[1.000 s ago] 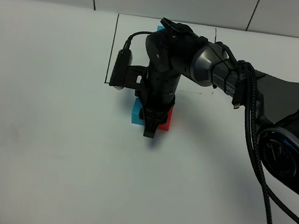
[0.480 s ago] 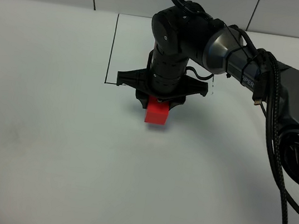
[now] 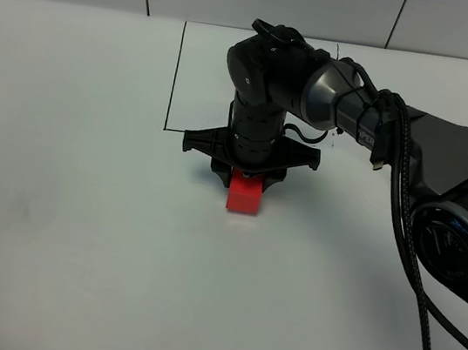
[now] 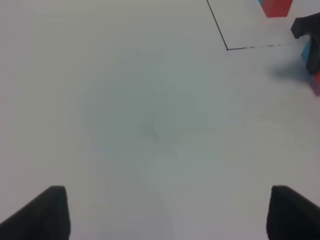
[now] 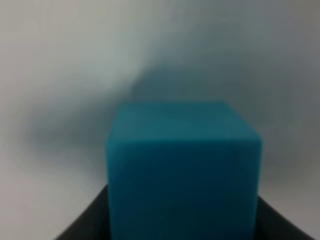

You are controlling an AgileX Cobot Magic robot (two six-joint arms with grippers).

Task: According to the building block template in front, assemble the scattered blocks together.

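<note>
Right gripper pointed straight down over the red block, wrist turned broadside; jaws hidden under the housing from above, so grip impossible to judge there. Red block held with the blue one low over the white table, just outside the black outlined template zone, probably as the base for stacking.

From the left wrist: left gripper parked well apart over bare table, fingers spread wide, holding nothing, likely kept clear of the working arm. Template corner line and a red block edge visible far off.

From the right wrist: blue block filling the frame, clamped between dark fingers, carried together with the red one.
</note>
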